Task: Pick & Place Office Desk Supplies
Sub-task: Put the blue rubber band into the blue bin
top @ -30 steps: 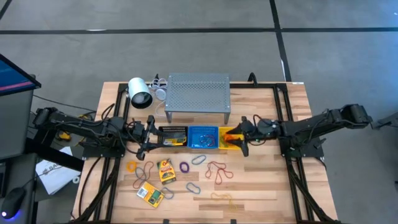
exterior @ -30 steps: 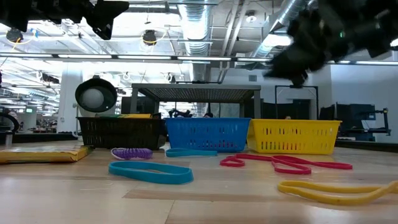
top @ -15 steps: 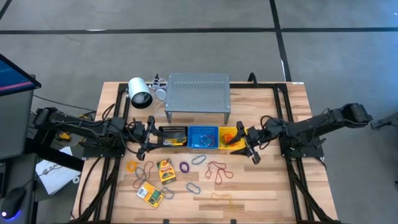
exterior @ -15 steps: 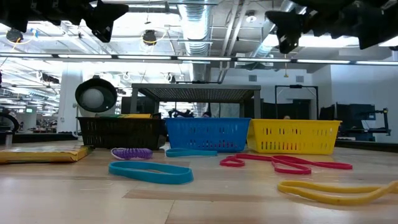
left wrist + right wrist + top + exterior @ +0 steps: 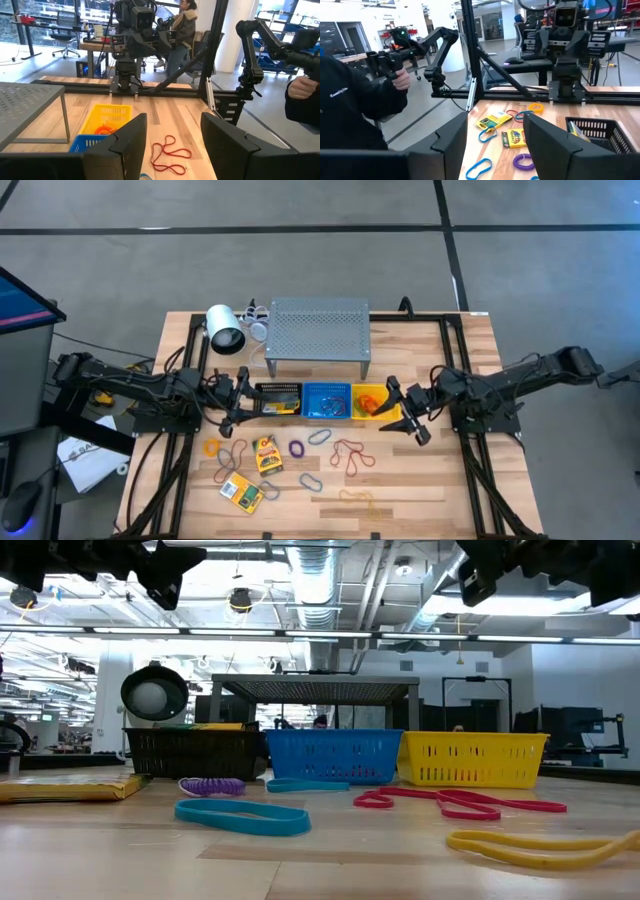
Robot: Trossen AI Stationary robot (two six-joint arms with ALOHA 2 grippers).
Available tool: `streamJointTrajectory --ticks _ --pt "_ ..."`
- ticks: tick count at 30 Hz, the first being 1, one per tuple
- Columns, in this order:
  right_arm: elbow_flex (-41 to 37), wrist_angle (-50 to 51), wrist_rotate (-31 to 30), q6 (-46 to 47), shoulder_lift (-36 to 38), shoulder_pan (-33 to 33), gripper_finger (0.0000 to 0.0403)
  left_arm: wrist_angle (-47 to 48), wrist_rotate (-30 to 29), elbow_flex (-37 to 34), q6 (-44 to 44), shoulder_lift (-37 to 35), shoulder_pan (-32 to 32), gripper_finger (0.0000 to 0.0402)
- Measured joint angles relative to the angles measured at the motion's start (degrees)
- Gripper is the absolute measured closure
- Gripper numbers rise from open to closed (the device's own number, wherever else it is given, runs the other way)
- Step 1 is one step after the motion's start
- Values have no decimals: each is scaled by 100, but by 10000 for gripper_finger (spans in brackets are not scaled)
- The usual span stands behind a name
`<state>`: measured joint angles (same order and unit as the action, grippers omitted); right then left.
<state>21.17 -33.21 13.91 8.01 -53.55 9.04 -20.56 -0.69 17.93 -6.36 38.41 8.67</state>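
Observation:
Loose supplies lie on the wooden table's near half: two yellow-and-green packs (image 5: 267,453) (image 5: 243,494), an orange loop (image 5: 211,447), red-brown loops (image 5: 234,457), a purple loop (image 5: 297,447), blue bands (image 5: 319,437), red bands (image 5: 350,455) and a yellow band (image 5: 355,498). An orange band (image 5: 372,400) lies in the yellow basket (image 5: 358,415). My left gripper (image 5: 239,398) hangs open beside the black basket (image 5: 278,399). To the right of the yellow basket, my right gripper (image 5: 402,415) is open and raised. Both point level, with nothing between their fingers (image 5: 172,145) (image 5: 495,145).
A blue basket (image 5: 327,400) stands between the black and yellow ones. Behind them are a grey perforated shelf (image 5: 318,330) and a white cylindrical lamp-like object (image 5: 225,330). Black frame rails (image 5: 455,370) run along both table sides. A person's hand (image 5: 402,77) shows beyond the table.
My right gripper has drawn back from over the yellow basket toward the table's right edge and risen, tipping from slanting down to level. The orange band stays in the basket.

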Motion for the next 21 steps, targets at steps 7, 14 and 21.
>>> streamJointTrajectory --ticks 7,14,21 --pt "0 18 -22 -15 -7 114 216 -147 516 0 -169 0 0 221" --pt "0 -1 -44 -190 -7 96 216 -559 1019 0 -162 0 2 221" --pt "0 -2 -52 -719 -9 96 217 -734 744 0 187 0 0 221"
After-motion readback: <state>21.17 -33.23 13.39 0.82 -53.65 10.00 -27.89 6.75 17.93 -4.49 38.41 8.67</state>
